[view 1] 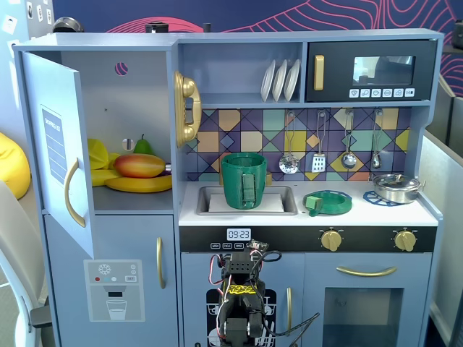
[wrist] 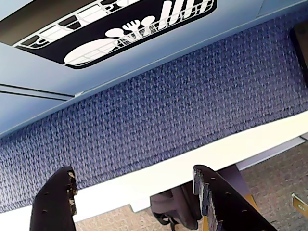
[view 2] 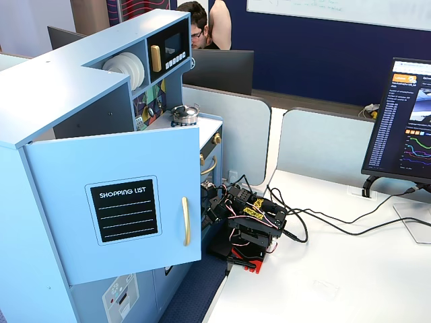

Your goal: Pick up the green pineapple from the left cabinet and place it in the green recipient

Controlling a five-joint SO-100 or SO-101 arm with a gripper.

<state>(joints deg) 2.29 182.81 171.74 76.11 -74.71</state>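
Note:
The left cabinet [view 1: 137, 94] stands open, its door [view 1: 58, 144] swung out to the left; the door also shows in a fixed view [view 2: 121, 202]. On its shelf lie a mango [view 1: 139, 165], a banana [view 1: 141, 185], a yellow fruit and a smooth green pear [view 1: 143, 146]. The green pineapple is not visible. The green recipient [view 1: 244, 179] stands upright in the sink. My arm [view 1: 242, 300] is folded low in front of the kitchen, far below both; it also shows in a fixed view [view 2: 246, 222]. My gripper [wrist: 134, 175] is open and empty, over a blue mat [wrist: 168, 106].
A flat green dish [view 1: 328, 202] lies on the counter right of the sink [view 1: 278, 202]. A steel pot [view 1: 396, 187] sits on the hob. Utensils hang on the back wall. Cables [view 2: 316, 222] run over the white desk toward a monitor [view 2: 404, 121].

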